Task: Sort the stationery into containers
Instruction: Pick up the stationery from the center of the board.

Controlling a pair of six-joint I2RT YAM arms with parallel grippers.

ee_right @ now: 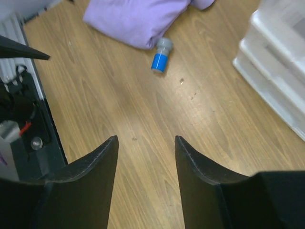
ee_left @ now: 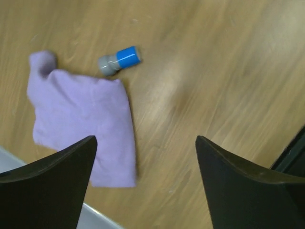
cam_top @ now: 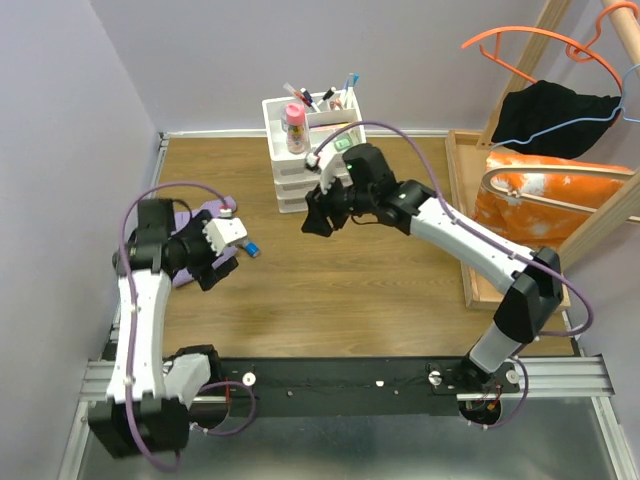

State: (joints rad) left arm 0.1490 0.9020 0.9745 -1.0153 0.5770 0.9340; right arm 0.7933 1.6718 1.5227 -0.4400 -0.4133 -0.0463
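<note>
Organiser (cam_top: 300,160) at the table's (cam_top: 400,300) far edge holds pens (cam_top: 325,100); one blue marker (ee_left: 120,60) remains beside the cloth (ee_left: 81,124). Left gripper (ee_left: 145,143) wide, right gripper (ee_right: 145,140) half-open, both empty.

Pale lilac walls (cam_top: 60,120) meet in a corner behind a wood-grain bench (cam_top: 300,290), evenly lit. A metal rail (cam_top: 590,375) runs along its near edge. At the right stands a wooden frame (cam_top: 460,220), with an orange hanger (cam_top: 530,45), a black garment (cam_top: 560,115) and an orange-and-white bag (cam_top: 540,205).

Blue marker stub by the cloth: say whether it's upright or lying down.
Lying down. The blue marker stub shows its whole length along the tabletop, beside the purple cloth.
</note>
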